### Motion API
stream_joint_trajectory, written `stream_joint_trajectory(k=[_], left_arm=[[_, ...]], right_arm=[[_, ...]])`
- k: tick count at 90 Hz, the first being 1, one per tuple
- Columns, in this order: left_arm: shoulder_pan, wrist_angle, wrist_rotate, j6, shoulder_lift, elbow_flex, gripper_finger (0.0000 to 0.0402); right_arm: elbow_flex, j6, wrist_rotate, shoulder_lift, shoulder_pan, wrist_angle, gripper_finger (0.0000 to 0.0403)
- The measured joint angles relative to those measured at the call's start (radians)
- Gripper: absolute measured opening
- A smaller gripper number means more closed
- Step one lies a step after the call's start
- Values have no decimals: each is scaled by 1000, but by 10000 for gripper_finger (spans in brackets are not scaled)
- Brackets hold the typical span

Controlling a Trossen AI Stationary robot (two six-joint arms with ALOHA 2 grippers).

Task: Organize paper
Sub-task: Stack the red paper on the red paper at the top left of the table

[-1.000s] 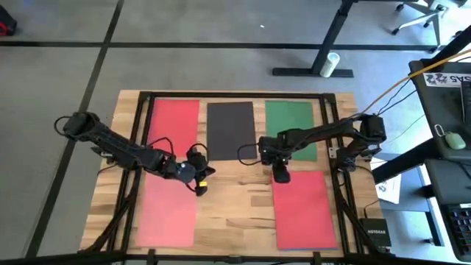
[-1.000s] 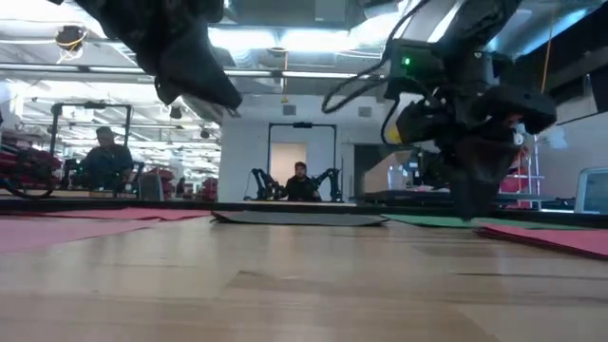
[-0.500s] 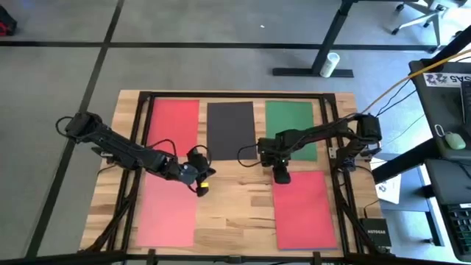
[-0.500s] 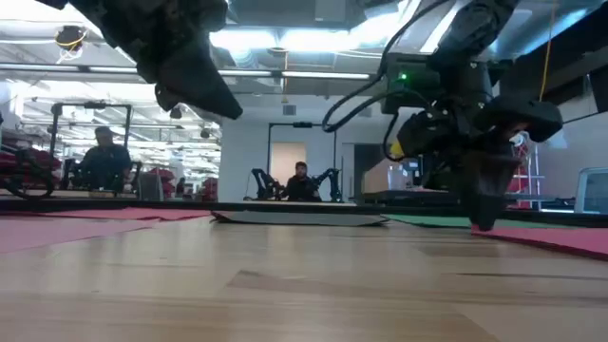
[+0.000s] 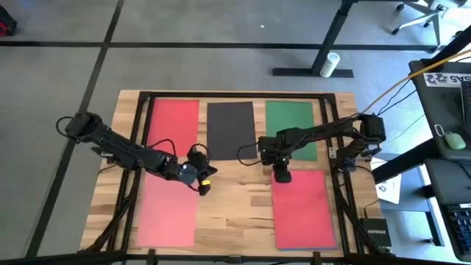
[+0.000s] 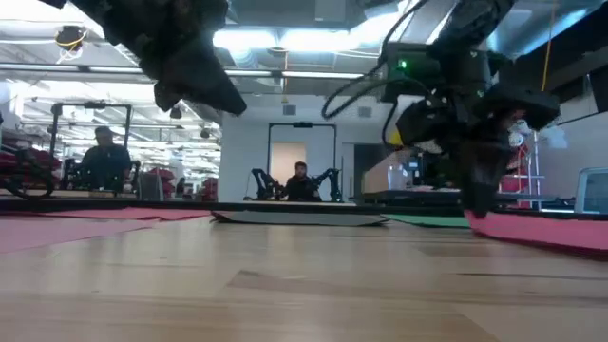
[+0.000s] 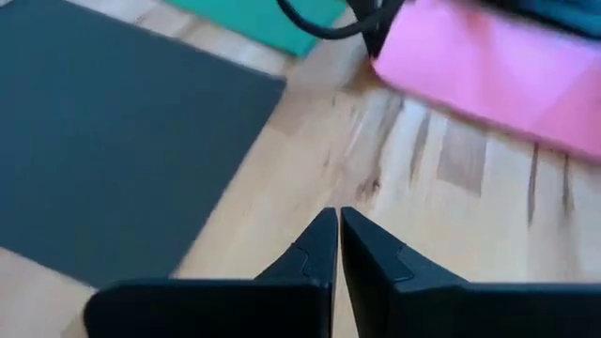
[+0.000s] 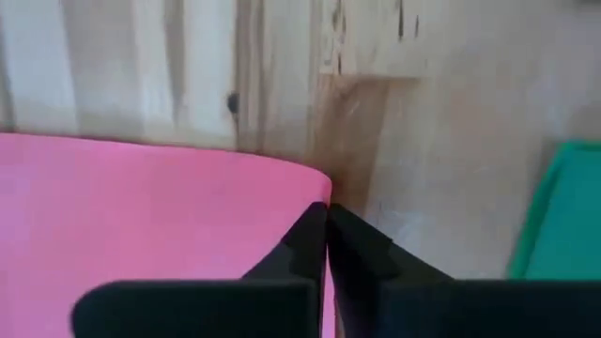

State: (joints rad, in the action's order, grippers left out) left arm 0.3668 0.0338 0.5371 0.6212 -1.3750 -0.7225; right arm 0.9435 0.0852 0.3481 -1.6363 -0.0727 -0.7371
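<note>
Pink matte paper sheet (image 5: 303, 208) lies flat on the light wooden table (image 5: 235, 213), on the side of the black rectangular sheet (image 5: 230, 130) toward the table's near right corner; its far left corner curls up off the wood in the low view, and the right gripper (image 5: 282, 175) pinches that corner between closed fingers, the sheet's edge (image 8: 169, 235) running straight into the fingertips in the right wrist view; a thin blue strip (image 5: 309, 248) peeks from under the pink sheet's near edge. Just right of the black sheet lies the green rectangular sheet (image 5: 298, 121), partly covered by the right arm; just left of it lies the red rectangular sheet (image 5: 175, 121); nearer than the red one lies a paler red sheet (image 5: 168, 213). The left gripper (image 5: 204, 186) hangs off the black sheet's near left corner, above bare wood, fingers pressed together and holding nothing (image 7: 331, 246).
</note>
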Motion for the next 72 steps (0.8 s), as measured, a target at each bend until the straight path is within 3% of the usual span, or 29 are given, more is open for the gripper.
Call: stream_joint_trajectory(k=[24, 43, 72], left_arm=[[-51, 391, -23, 100, -51, 125, 0], [-146, 580, -134, 178, -192, 90, 0], [-241, 616, -249, 167, -274, -5, 37]], right_arm=[[109, -41, -12, 83, 0, -2, 0], [206, -75, -68, 82, 1, 49, 0], [236, -80, -112, 70, 1, 89, 0]])
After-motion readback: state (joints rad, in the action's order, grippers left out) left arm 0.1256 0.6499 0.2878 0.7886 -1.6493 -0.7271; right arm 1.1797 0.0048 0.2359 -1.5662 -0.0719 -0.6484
